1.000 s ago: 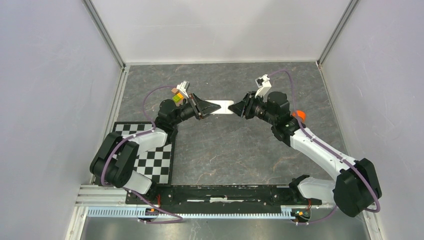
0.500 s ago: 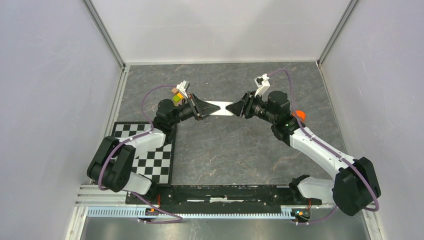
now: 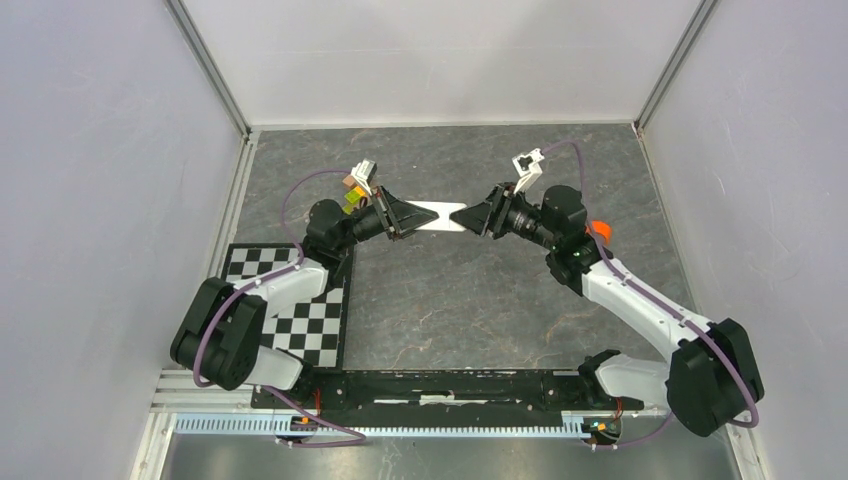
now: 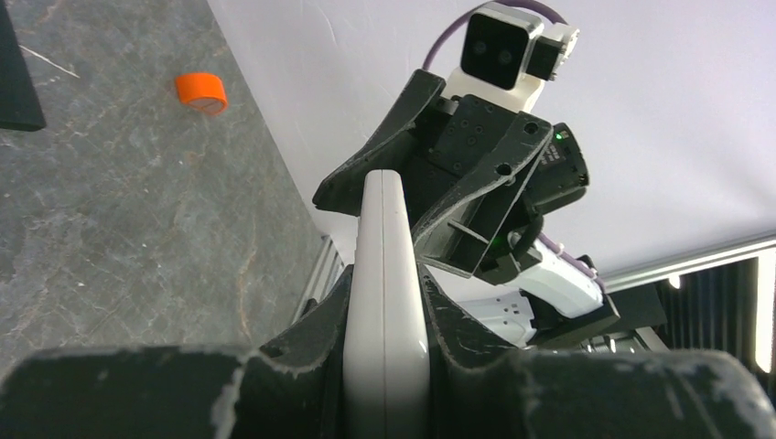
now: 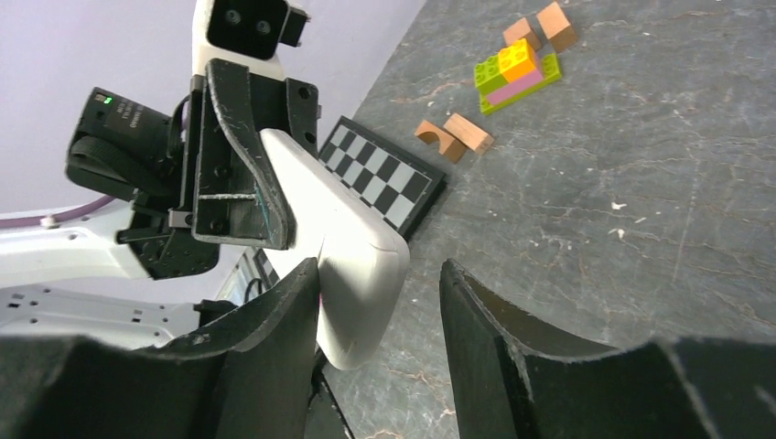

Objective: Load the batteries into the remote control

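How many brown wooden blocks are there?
4: an arched block and a plain block near the checkerboard; a third block and fourth block beside the brick stack. More may be hidden.

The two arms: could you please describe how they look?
The left arm and right arm have white links, bulky black joints and a purple cable looping along each. The left gripper and right gripper are black wedges with scuffed fingers; a white camera sits on each wrist.

The right gripper has widened its jaws around the remote control, leaving a gap on one side.
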{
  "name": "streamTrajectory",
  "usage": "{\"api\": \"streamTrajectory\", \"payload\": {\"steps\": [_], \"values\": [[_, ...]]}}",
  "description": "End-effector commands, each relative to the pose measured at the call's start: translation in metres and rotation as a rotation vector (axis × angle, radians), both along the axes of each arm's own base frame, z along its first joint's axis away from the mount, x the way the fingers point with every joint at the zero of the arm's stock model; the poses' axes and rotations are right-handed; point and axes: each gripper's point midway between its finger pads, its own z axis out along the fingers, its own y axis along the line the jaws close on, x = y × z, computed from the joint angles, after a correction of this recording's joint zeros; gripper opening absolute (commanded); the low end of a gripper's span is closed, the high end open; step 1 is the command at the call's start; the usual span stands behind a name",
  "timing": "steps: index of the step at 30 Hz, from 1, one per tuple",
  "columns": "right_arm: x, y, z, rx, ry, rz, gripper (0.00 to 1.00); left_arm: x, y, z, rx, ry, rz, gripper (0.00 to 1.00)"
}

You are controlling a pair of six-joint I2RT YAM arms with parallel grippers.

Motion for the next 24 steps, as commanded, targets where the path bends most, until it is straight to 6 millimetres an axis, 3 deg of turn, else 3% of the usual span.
{"api": "streamTrajectory", "payload": {"steps": [1, 6, 11, 18, 24], "values": [[-0.019, -0.006, -0.056, -0.049, 0.161, 0.038, 0.54, -0.050, 0.014, 0.109, -0.246, -0.302, -0.117, 0.02], [-0.033, 0.000, -0.021, 0.113, 0.112, 0.123, 0.50, -0.058, 0.020, 0.120, -0.302, -0.294, -0.159, 0.02], [-0.041, 0.004, -0.007, 0.169, 0.091, 0.187, 0.37, -0.066, 0.019, 0.125, -0.298, -0.318, -0.210, 0.02], [-0.048, 0.017, -0.006, 0.190, 0.103, 0.248, 0.32, -0.074, 0.010, 0.121, -0.266, -0.341, -0.273, 0.02], [-0.046, 0.031, -0.010, 0.194, 0.121, 0.242, 0.31, -0.083, -0.015, 0.107, -0.234, -0.314, -0.339, 0.02]]}}
